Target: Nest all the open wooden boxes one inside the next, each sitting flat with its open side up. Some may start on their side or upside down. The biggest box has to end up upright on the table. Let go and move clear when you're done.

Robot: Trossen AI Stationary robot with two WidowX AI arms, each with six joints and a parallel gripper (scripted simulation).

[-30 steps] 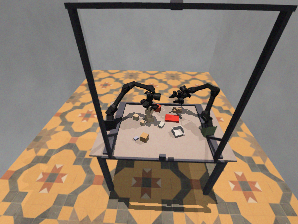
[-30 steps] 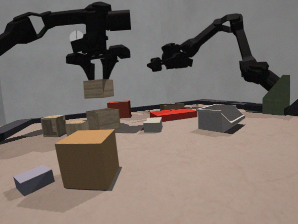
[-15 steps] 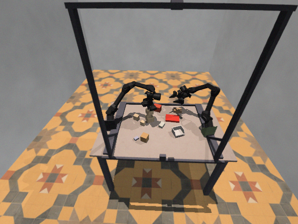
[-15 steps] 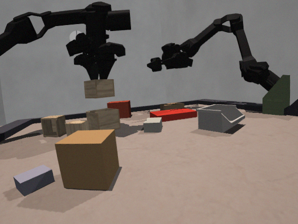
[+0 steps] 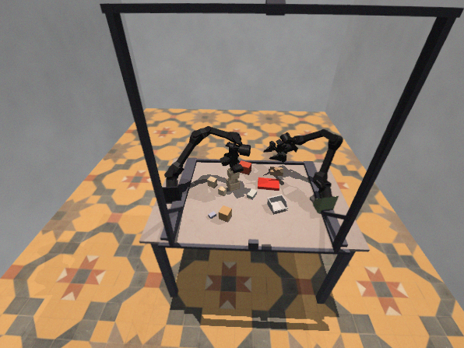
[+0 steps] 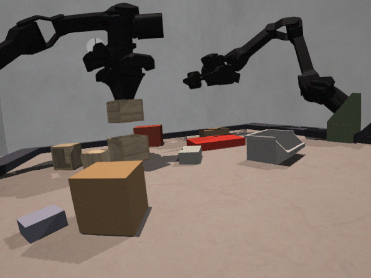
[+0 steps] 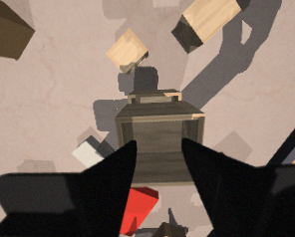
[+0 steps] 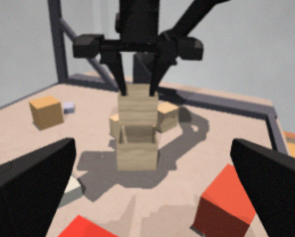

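Observation:
My left gripper (image 6: 124,97) is shut on a wooden box (image 6: 125,111) and holds it in the air, open side up, with the fingers on its walls (image 7: 158,144). Right below it a larger wooden box (image 6: 128,147) stands upright on the table; the two are apart. In the right wrist view the held box (image 8: 138,107) hangs just above the lower one (image 8: 137,149). Another wooden box (image 6: 66,155) lies on its side to the left, with a small one (image 6: 94,158) beside it. A low wooden box (image 6: 214,131) sits at the back. My right gripper (image 6: 190,81) is open and empty, high in the air.
An orange cube (image 6: 109,196) and a lavender block (image 6: 42,223) lie near the front. A flat red block (image 6: 215,142), a red cube (image 6: 149,134), a white block (image 6: 190,154) and a tilted grey bin (image 6: 272,145) lie mid-table. A green wedge (image 6: 345,119) stands by the right arm's base.

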